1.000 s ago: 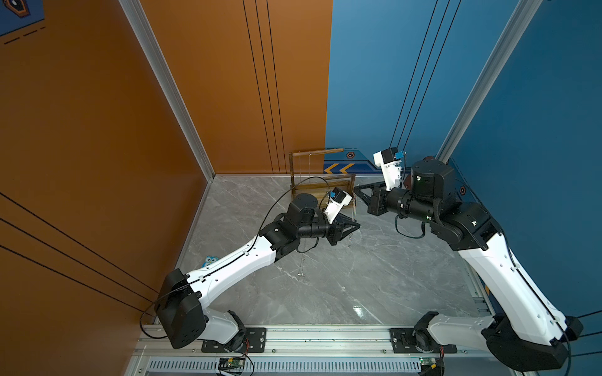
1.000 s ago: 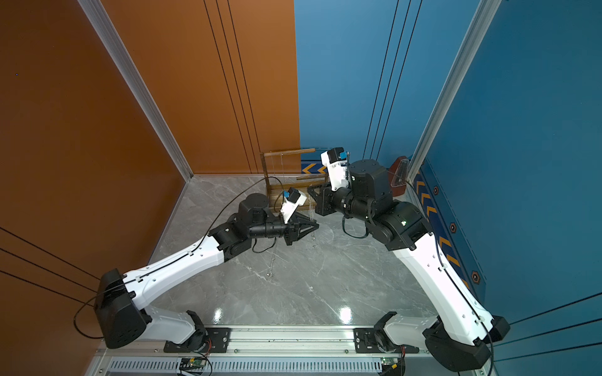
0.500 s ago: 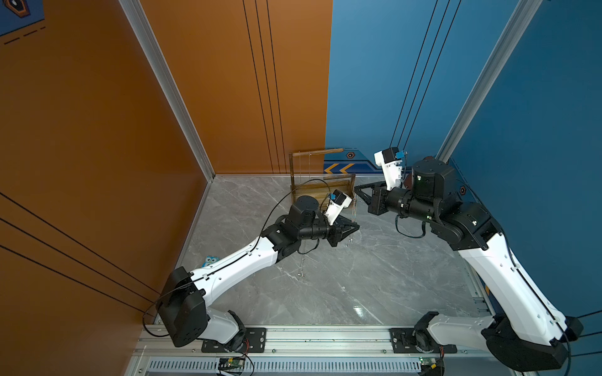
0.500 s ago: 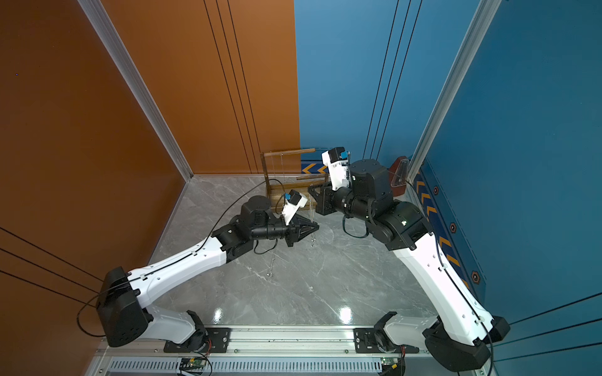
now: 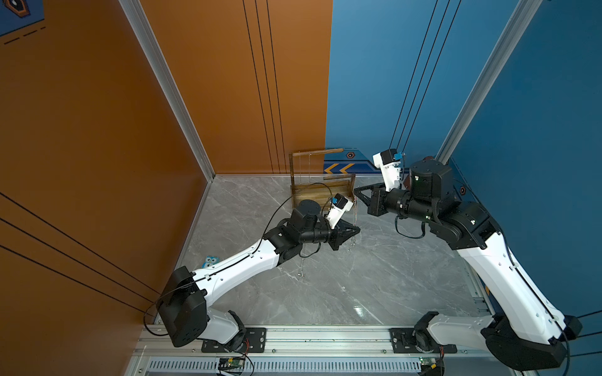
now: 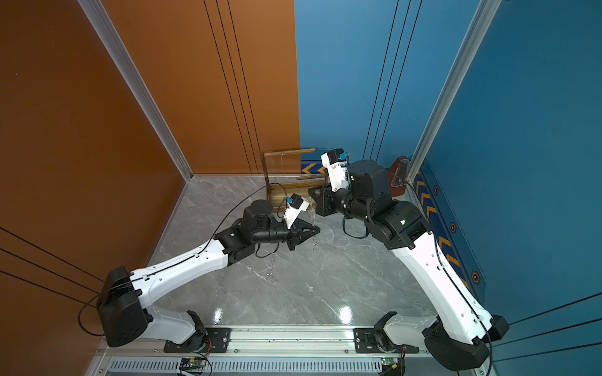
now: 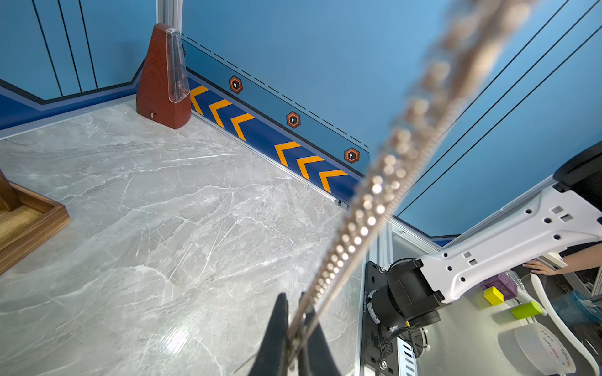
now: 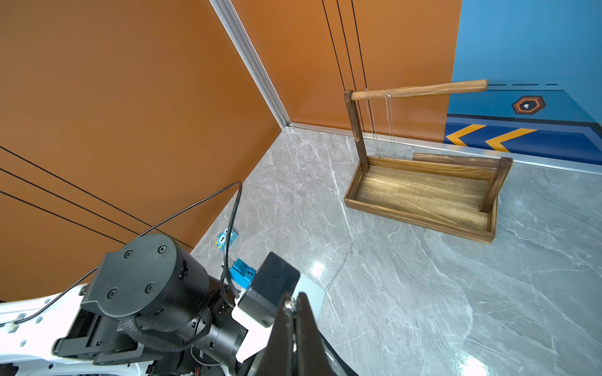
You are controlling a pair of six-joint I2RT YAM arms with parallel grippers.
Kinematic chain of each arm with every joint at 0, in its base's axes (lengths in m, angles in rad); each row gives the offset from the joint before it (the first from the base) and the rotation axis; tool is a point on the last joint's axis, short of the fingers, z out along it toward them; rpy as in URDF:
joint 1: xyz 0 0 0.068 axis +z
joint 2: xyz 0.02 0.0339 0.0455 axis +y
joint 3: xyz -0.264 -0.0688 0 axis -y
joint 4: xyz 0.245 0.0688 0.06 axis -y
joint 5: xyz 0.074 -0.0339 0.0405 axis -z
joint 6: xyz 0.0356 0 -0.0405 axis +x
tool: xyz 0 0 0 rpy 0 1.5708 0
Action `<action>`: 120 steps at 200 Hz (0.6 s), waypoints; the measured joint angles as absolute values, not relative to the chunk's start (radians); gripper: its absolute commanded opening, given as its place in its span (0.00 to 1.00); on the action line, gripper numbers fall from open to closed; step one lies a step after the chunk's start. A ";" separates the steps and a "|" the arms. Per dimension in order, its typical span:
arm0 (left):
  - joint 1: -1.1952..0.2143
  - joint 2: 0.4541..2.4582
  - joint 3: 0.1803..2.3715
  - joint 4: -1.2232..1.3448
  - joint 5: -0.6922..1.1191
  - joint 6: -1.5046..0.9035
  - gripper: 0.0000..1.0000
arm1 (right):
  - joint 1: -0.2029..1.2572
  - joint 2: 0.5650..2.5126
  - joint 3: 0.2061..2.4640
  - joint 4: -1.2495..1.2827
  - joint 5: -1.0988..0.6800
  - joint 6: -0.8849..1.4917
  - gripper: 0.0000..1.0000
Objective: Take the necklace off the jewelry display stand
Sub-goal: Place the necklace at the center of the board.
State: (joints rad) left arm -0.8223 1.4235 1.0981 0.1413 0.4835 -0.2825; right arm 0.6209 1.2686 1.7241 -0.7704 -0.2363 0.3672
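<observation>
Silver necklace (image 7: 361, 228) hanging in the air, 5 o'clock from jewelry display stand (image 8: 423, 192), right gripper (image 8: 293, 311) pinched tight on its top, left gripper (image 7: 294, 322) squeezed tight on it lower down

Both top views are looking steeply down from high above the arms' bases, taking in the whole marble floor (image 5: 358, 286) and the jewelry display stand (image 5: 312, 195) standing beyond the grippers. The left wrist camera is sitting just behind the left gripper (image 7: 293, 302) and facing out past its tips, so near the necklace (image 7: 358, 231) that the chain is blurring. The right wrist camera is peering over the right gripper (image 8: 294, 298) toward the stand, which it is sharing with both top views.
</observation>
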 measured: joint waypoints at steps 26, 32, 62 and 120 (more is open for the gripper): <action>-0.829 1.423 1.078 0.161 0.458 -0.287 0.00 | 0.621 1.268 1.712 -0.775 -0.236 0.367 0.00; -0.831 1.423 1.073 0.163 0.451 -0.289 0.00 | 0.621 1.268 1.708 -0.776 -0.236 0.367 0.00; -0.834 1.422 1.054 0.169 0.419 -0.302 0.00 | 0.621 1.268 1.690 -0.776 -0.237 0.368 0.00; -0.847 1.386 0.923 0.218 0.350 -0.346 0.00 | 0.621 1.258 1.598 -0.778 -0.245 0.374 0.00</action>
State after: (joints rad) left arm -0.8471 1.3861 0.9230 0.2176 0.3504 -0.3462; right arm 0.6212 1.2579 1.5978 -0.7780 -0.2451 0.3740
